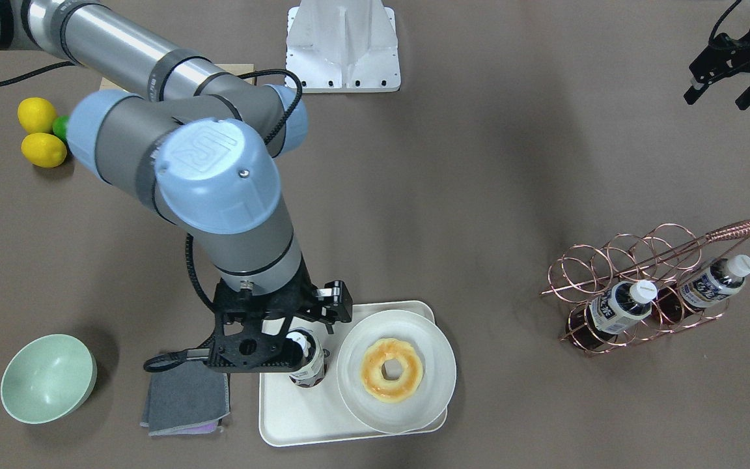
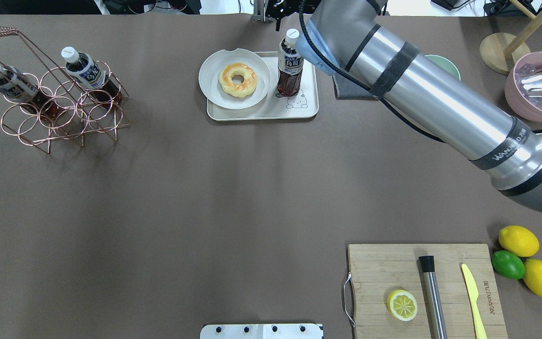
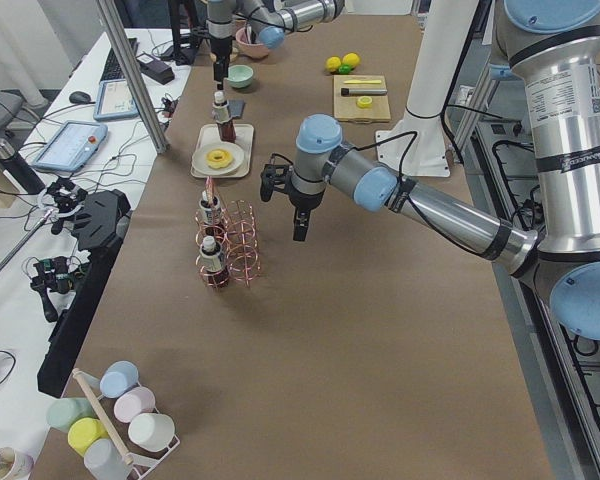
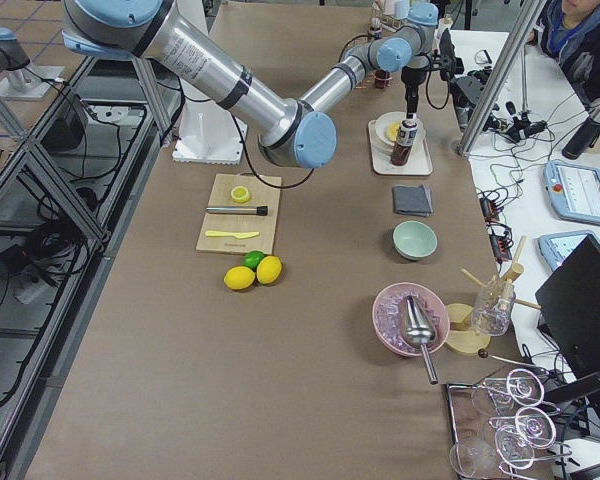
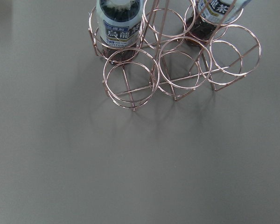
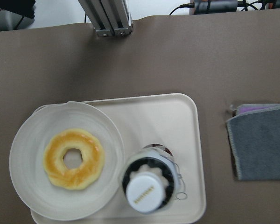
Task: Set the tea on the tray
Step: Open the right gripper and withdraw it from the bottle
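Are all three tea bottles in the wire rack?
No, one tea stands upright on the tray, well away from the rack.

A robotics lab, plainly. A left arm and a right arm mounted at a long brown-covered bench, framed by aluminium posts. Alongside, a white side table strewn with cables, pendants and loose gear, with an operator at its far end. On the bench, food props laid out like a set: lemons, a donut, a cutting board.
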Controlling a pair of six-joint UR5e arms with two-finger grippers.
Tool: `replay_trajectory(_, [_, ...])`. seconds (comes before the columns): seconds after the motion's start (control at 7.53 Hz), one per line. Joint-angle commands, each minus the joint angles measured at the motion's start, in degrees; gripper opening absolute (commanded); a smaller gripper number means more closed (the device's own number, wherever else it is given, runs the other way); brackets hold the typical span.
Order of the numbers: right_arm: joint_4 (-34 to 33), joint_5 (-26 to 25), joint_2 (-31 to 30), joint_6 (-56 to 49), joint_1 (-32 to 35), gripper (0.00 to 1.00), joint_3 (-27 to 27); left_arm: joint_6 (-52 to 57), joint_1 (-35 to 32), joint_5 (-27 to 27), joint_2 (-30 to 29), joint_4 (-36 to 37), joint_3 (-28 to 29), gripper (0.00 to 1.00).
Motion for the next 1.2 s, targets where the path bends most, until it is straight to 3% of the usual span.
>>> replay_trajectory(0.0, [-13.14, 3.61, -10.28, -12.06, 6.05, 1.00, 17.90, 2.17, -3.66, -0.58, 0.13, 0.07, 0.83, 0.96])
replay_trajectory(0.27, [-15.20, 9.39, -23.53, -23.30, 13.24, 1.00, 29.69, 15.21, -11.10, -2.41, 0.22, 0.60, 5.37, 0.96])
replay_trajectory(0.53, [-17.13, 11.88, -35.66, -40.23, 19.76, 1.00, 34.38, 27.11, -15.87, -2.52, -0.13, 3.92, 10.05, 0.96])
replay_trajectory(0.93, [-17.14, 11.97, -50.72, -59.86, 27.14, 1.00, 35.19, 31.01, -16.85, -2.25, -2.57, 13.76, 12.07, 0.96])
replay_trajectory(1.06, [-17.14, 11.97, -54.41, -65.58, 29.86, 1.00, 35.19, 31.28, -18.07, -2.51, -3.20, 13.87, 13.65, 0.96])
